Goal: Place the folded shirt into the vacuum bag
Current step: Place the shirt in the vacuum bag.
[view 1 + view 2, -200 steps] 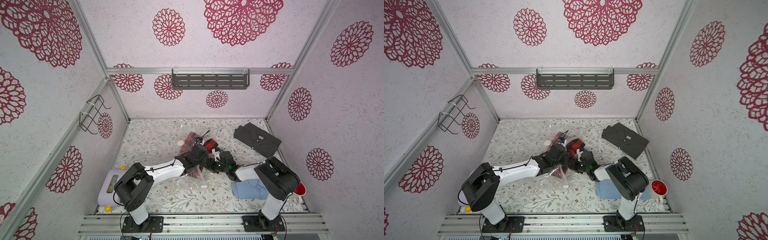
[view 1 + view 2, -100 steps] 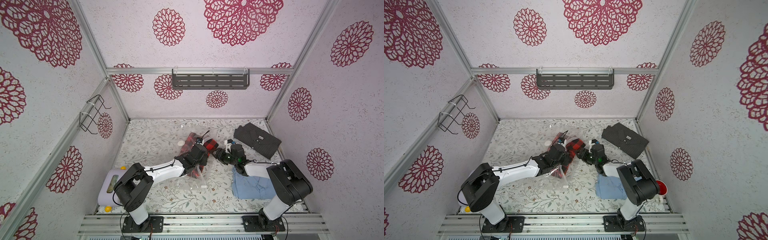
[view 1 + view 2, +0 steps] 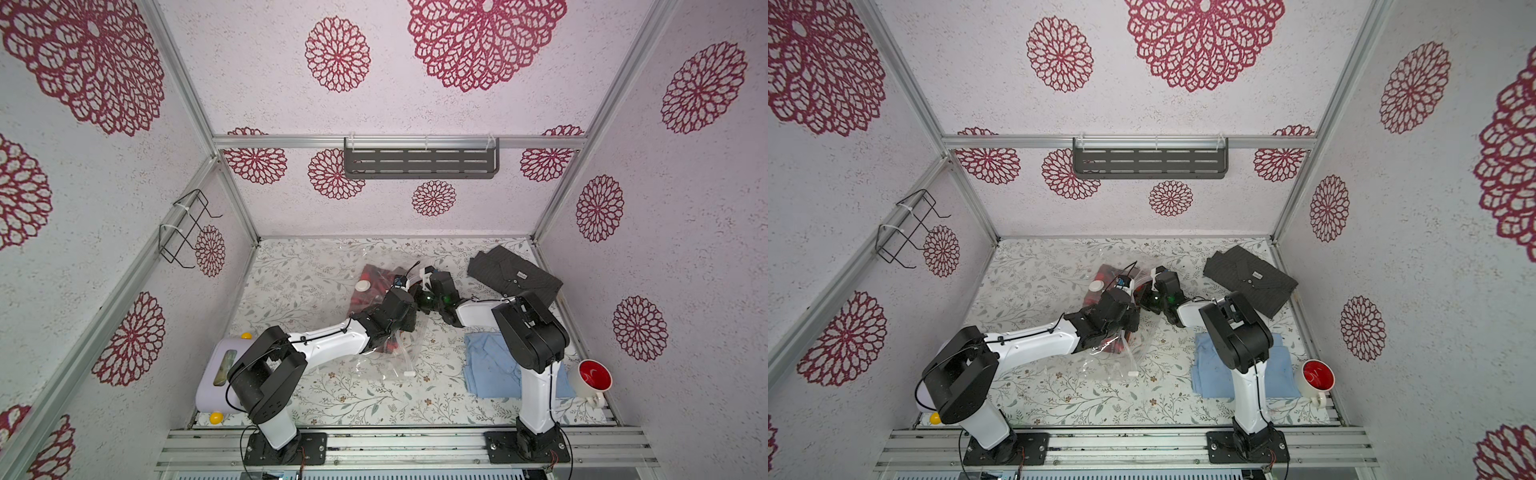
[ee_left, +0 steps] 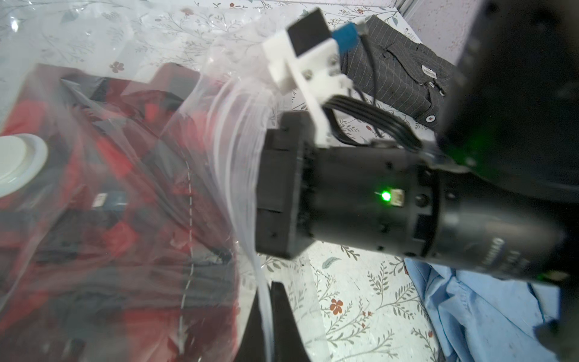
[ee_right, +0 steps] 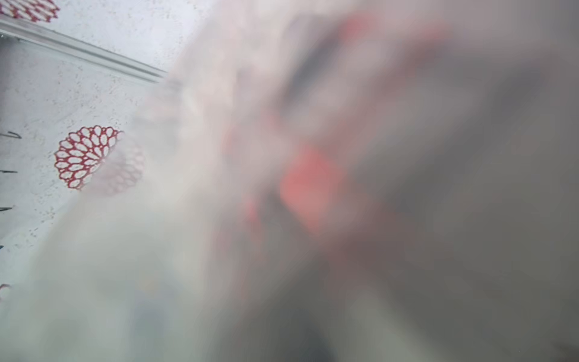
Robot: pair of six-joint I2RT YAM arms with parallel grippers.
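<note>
The left hand [image 4: 270,316] is clamped on the zip edge of the vacuum bag [image 4: 200,103]. The red plaid shirt [image 4: 103,238] lies inside, just ahead of its fingertips. The right hand [image 3: 417,289], reaching in through the bag's mouth to tuck the shirt in, could slip or tear the plastic if both pull apart, letting the shirt slide out.

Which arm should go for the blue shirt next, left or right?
Right, probably. The blue shirt lies beside the base of the right arm, while the left gripper is shut on the edge of the vacuum bag and would have to let go.
</note>
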